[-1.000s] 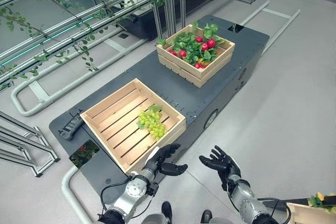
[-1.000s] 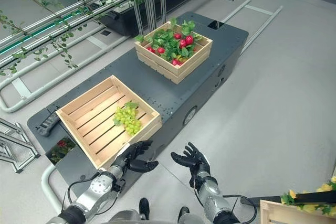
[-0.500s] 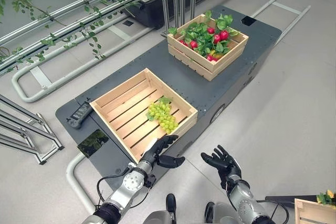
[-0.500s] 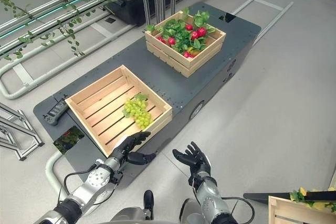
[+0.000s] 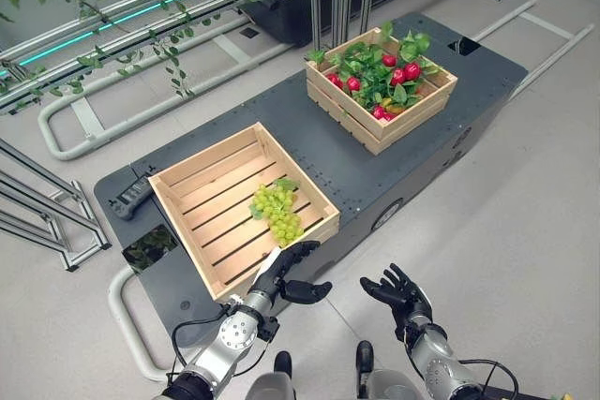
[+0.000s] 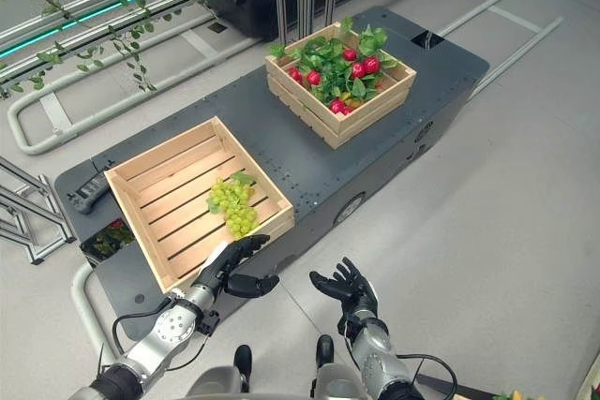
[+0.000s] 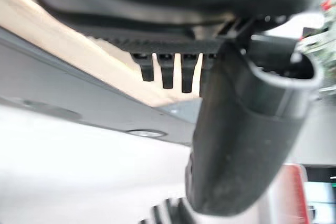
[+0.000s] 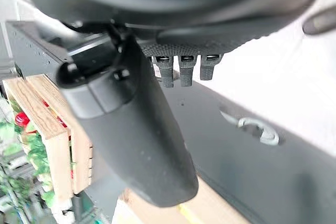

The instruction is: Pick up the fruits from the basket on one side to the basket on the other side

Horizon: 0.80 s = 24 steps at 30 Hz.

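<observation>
On the dark worktop (image 5: 319, 152), green grapes (image 5: 277, 213) lie in the near crate (image 5: 202, 185); the far crate (image 5: 412, 114) holds red fruits (image 5: 405, 72) (among leaves). Below, left hand (image 5: 286, 274) and right hand (image 5: 398, 289) hover open and empty.

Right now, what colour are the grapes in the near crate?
Pale green grapes; the left eye view shows them best.
</observation>
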Available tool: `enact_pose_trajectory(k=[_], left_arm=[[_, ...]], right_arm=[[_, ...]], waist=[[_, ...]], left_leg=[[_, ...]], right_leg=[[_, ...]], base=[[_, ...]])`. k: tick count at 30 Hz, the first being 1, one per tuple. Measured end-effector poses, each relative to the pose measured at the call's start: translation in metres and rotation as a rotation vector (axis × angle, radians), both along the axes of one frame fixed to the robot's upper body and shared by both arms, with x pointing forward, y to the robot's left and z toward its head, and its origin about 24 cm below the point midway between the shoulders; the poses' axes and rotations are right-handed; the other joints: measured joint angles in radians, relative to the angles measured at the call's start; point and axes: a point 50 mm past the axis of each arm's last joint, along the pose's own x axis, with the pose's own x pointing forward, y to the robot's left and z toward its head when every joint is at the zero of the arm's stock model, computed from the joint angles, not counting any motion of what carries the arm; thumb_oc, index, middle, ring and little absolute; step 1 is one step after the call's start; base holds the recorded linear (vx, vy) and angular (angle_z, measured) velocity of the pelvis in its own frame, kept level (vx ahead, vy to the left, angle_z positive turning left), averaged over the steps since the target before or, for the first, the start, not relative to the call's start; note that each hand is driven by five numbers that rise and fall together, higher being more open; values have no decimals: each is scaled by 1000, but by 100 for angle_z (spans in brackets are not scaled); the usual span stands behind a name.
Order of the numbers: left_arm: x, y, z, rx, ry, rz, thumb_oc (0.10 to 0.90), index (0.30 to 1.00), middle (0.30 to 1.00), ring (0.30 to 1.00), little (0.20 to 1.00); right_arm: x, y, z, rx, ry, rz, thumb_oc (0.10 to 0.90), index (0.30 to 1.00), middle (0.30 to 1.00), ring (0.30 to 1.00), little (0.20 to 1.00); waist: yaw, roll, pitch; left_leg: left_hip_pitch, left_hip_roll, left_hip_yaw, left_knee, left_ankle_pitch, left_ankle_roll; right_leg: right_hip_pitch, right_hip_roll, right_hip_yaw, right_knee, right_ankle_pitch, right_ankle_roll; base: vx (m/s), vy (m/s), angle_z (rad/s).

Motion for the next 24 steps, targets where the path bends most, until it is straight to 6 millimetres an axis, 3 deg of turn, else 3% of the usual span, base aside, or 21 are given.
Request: enact_pose_trajectory(k=[2,3,4,9,13,16,20,24], left_arm=[[7,-2,7,47,-59,-10,800,900,900,900,900],[13,-2,17,73,-111,-19,800,900,900,900,900],[17,-1,23,82,-144,-23,800,900,900,900,900],[39,14,103,114,-519,44,800,900,900,900,900],[54,35,142,227,-723,138,800,900,900,900,900],[57,39,151,288,-791,168,800,900,900,900,900],[58,43,149,407,-810,172,800,900,900,900,900],[69,68,150,655,-805,193,800,900,900,900,900]], right_arm=[[0,-11,2,-31,-2,-4,800,900,900,900,900],[0,-16,2,-45,2,-6,800,900,900,900,900],[-1,-17,1,-46,4,-9,800,900,900,900,900],[-13,-15,-5,-52,31,-17,800,900,900,900,900],[-11,-13,-5,-72,26,6,800,900,900,900,900],[-6,-15,-1,-79,12,8,800,900,900,900,900],[-3,-20,0,-94,6,9,800,900,900,900,900],[4,-30,7,-126,-14,8,800,900,900,900,900]], waist=[[-13,29,0],[-21,41,-1],[-22,40,0],[-14,44,2],[-5,70,16],[-6,89,21],[-16,93,32],[-30,95,65]], left_leg=[[22,-2,-3,-64,9,7],[37,-3,-7,-87,44,26],[44,-5,-14,-107,47,29],[53,-39,-29,-164,71,46],[40,-46,-48,-165,73,49],[11,-49,-52,-165,78,52],[-2,-52,-50,-165,79,52],[-5,-50,-47,-166,79,51]], right_leg=[[12,25,-1,-2,-8,4],[15,36,1,-1,-14,11],[15,34,-4,-3,-17,16],[14,4,-17,-17,-26,39],[8,-2,-35,-17,-30,46],[-19,-3,-36,-15,-28,49],[-33,-6,-36,-16,-27,51],[-38,-5,-34,-16,-26,52]], base=[[110,86,-8],[98,67,-6],[103,81,9],[-34,67,14],[-69,75,14],[-59,60,5],[-21,75,-2],[-56,67,-2]])
